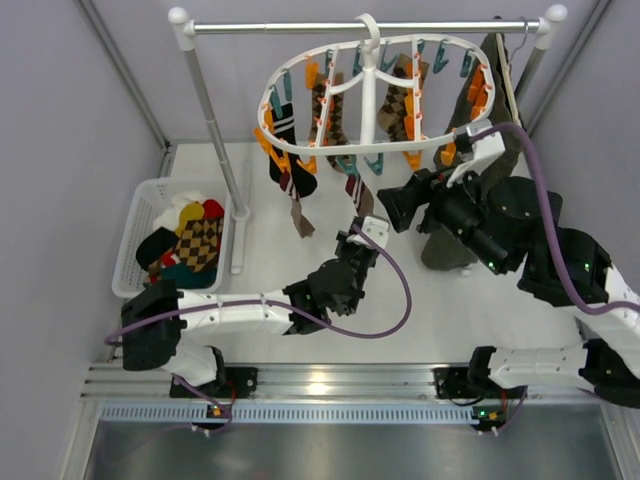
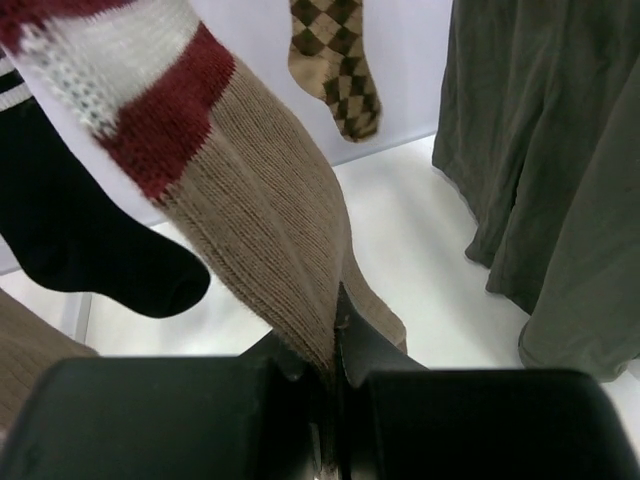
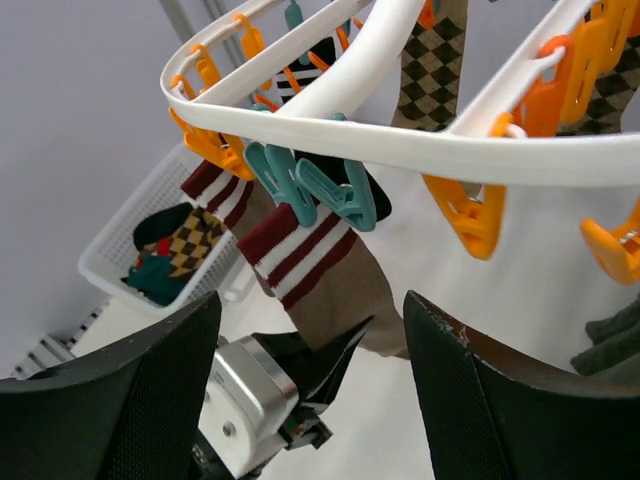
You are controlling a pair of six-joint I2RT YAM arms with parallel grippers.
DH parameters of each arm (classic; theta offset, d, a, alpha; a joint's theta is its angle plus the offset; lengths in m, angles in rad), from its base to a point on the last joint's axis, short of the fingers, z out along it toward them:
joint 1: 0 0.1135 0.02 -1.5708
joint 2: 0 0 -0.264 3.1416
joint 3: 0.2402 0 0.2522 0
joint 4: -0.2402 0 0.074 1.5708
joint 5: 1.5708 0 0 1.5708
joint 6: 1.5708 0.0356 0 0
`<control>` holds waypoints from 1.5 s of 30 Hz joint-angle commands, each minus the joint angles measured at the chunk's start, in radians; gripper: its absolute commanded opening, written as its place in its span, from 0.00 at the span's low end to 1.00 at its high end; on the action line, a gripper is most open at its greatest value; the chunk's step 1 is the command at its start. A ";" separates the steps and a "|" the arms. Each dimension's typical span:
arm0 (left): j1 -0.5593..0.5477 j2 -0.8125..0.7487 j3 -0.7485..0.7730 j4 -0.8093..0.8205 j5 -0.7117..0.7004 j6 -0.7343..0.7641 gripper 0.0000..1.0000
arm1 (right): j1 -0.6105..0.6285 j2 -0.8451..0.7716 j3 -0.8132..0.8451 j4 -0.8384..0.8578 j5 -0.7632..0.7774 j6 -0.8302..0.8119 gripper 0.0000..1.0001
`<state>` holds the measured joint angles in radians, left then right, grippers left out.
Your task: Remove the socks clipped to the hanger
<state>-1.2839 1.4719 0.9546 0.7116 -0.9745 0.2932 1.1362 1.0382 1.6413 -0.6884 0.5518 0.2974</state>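
Jaws of the left gripper point(image 2: 335, 325) are pressed together on a brown sock point(image 2: 260, 230) with a maroon-and-white striped cuff, gripping it low on its leg at the bottom centre of the left wrist view. That sock hangs from a teal peg point(image 3: 320, 190) on the near rim of the hanger point(image 3: 420, 150), and the cloth runs taut from the peg down to the clamp. The right gripper point(image 3: 312, 300) sits just below the rim with its two fingers spread wide, holding nothing.

A black sock point(image 2: 80, 250) hangs at the left of the left wrist view, an argyle sock point(image 2: 335, 70) at top centre, and an olive garment point(image 2: 550, 180) fills the right. From above, the white oval frame hooks over a rail point(image 1: 300, 27) at the top of the frame. A white basket point(image 1: 140, 215) at the left holds a pile of socks.
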 commanded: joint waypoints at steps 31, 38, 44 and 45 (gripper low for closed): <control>-0.063 0.166 0.184 0.054 -0.049 0.080 0.00 | 0.056 0.447 0.428 -0.194 0.281 -0.250 0.52; -0.063 0.163 0.184 0.054 -0.047 0.080 0.00 | 0.008 0.461 0.402 -0.171 0.309 -0.261 0.52; -0.065 0.160 0.181 0.054 -0.043 0.078 0.00 | 0.005 0.439 0.339 -0.082 0.335 -0.287 0.51; -0.065 0.159 0.179 0.054 -0.043 0.077 0.00 | 0.005 0.436 0.325 -0.068 0.338 -0.320 0.51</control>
<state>-1.3384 1.6348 1.1000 0.7124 -1.0149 0.3660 1.1500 1.4979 1.9892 -0.8448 0.8562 0.0280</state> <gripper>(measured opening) 0.039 0.515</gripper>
